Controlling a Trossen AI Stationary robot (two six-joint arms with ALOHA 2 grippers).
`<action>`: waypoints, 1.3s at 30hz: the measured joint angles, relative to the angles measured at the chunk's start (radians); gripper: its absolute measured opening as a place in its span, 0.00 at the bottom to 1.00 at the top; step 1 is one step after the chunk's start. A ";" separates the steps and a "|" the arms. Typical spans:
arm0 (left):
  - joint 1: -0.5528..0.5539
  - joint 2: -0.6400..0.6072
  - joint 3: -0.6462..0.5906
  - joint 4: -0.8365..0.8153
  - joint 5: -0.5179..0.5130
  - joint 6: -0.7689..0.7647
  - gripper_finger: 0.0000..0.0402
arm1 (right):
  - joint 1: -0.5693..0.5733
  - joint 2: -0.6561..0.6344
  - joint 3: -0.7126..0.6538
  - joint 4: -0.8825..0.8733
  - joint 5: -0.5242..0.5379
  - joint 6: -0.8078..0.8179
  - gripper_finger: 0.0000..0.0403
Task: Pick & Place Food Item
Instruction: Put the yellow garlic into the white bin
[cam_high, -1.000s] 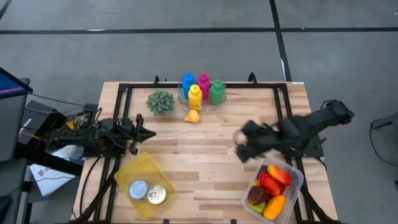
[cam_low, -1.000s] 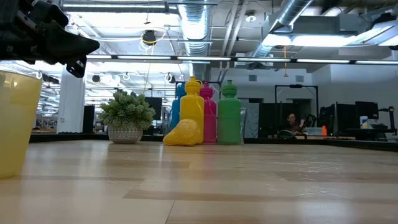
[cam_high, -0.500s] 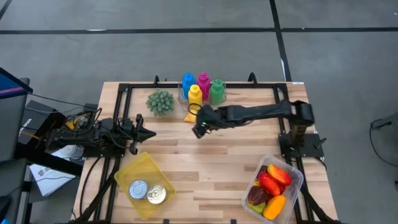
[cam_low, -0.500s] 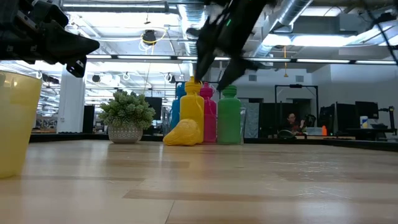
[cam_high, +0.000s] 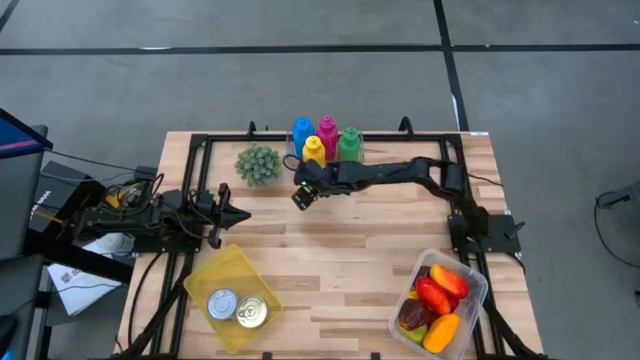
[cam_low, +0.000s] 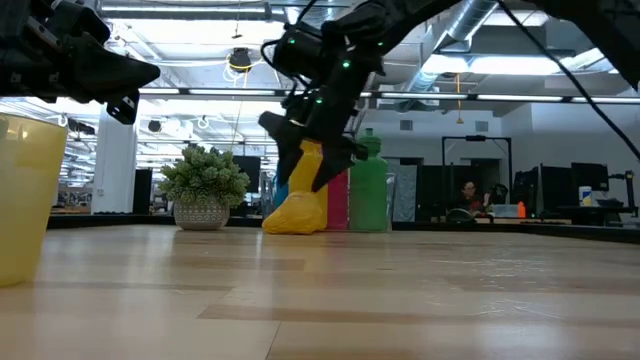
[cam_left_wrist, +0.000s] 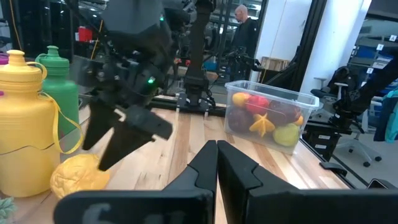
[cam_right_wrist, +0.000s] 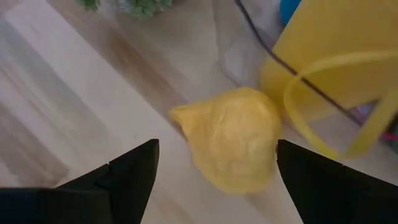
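Observation:
A yellow lemon-shaped food item (cam_right_wrist: 233, 137) lies on the wooden table (cam_high: 350, 250) at the far middle, just in front of a yellow bottle (cam_right_wrist: 329, 56). My right gripper (cam_right_wrist: 217, 162) hangs open just above it, slanting down. One finger stands on each side of the item (cam_low: 295, 215), and neither touches it. In the high view the gripper (cam_high: 302, 191) covers most of the item. My left gripper (cam_high: 240, 213) waits shut and level at the table's left side.
Blue (cam_high: 302, 130), pink (cam_high: 327, 127) and green (cam_high: 349, 146) bottles stand behind the yellow one, with a small potted plant (cam_high: 258, 163) to their left. A yellow bin (cam_high: 232, 297) holding two cans sits near left. A clear box (cam_high: 440, 295) of fruit sits near right.
My right gripper has swung from above the clear fruit box at the near right toward the table's far edge and left. It has come down over the yellow food item by the bottles. The item has not moved.

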 joint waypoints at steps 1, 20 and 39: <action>0.000 0.000 0.000 0.000 0.000 0.000 0.00 | -0.002 0.014 0.021 -0.006 0.011 -0.011 0.79; 0.000 0.000 0.000 0.000 0.000 0.000 0.00 | 0.003 0.129 0.099 -0.081 -0.023 0.002 0.63; 0.000 0.000 0.000 0.000 0.000 0.000 0.00 | 0.094 0.074 0.096 -0.170 -0.168 -0.033 0.39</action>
